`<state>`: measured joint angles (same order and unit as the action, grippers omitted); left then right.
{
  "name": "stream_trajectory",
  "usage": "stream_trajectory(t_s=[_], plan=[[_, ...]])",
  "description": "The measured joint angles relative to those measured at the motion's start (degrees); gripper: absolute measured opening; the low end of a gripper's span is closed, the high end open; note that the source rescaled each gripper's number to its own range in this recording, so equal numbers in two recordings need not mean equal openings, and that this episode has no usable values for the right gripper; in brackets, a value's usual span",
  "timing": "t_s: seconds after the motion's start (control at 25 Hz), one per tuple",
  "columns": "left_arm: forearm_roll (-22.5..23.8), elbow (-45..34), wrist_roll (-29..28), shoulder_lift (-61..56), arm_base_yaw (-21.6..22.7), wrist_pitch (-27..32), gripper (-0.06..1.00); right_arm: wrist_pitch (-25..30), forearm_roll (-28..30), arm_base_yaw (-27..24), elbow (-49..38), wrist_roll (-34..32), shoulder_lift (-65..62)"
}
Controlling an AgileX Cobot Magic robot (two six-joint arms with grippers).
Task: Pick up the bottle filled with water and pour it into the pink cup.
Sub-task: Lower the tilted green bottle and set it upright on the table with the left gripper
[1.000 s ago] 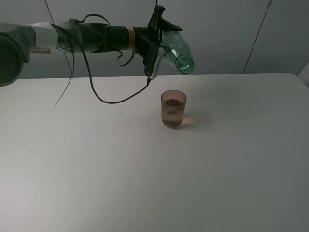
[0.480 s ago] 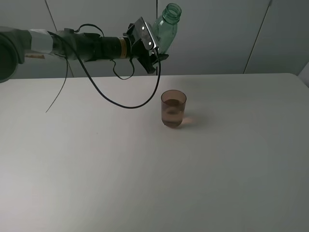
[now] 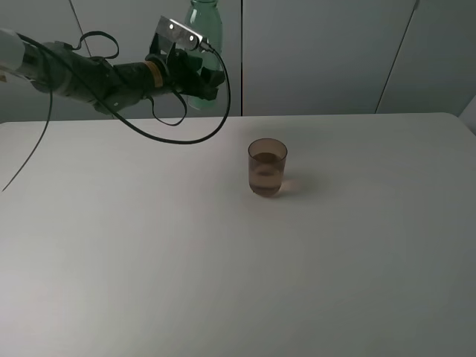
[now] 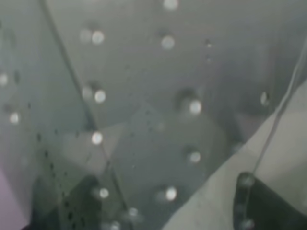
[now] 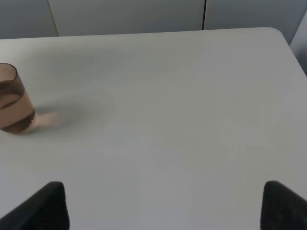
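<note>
Bottle [image 3: 206,30] upright at upper left of the frame, neck cut by the top edge, clamped around its lower body by left gripper [image 3: 201,78]. Right gripper [image 5: 165,208] spread wide, holding nothing. Pink cup [image 3: 267,167] standing upright near centre frame, partly filled, well apart from bottle.

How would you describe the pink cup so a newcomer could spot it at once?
Look at the white table. Near its middle stands the pink cup, a small translucent brownish tumbler. Unlike the tall green bottle held aloft at the left, it is short and rests on the tabletop.
</note>
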<state>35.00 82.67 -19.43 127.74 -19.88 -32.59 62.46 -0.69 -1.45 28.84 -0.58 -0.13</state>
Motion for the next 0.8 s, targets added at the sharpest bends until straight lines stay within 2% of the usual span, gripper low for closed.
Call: stream_trajectory(t_s=[0.08,0.24,0.32,0.6,0.8], plan=[[-5.3,-5.5,3.8,-2.2,1.3,-1.8,0.00,0.0,0.0,0.0,0.0,0.0,0.0],[-17.7,-15.5,14.1,-3.8,3.6,-11.8,0.00,0.0,0.0,0.0,0.0,0.0,0.0],[-22.5,-19.4,18.1,-4.0,4.0,-15.6,0.00,0.0,0.0,0.0,0.0,0.0,0.0],[-26.4,-29.5,21.0,-4.1,6.4,-27.4,0.00,0.0,0.0,0.0,0.0,0.0,0.0],[-27.4,-33.3,22.1,-4.1,7.9,-30.0,0.00,0.0,0.0,0.0,0.0,0.0,0.0]])
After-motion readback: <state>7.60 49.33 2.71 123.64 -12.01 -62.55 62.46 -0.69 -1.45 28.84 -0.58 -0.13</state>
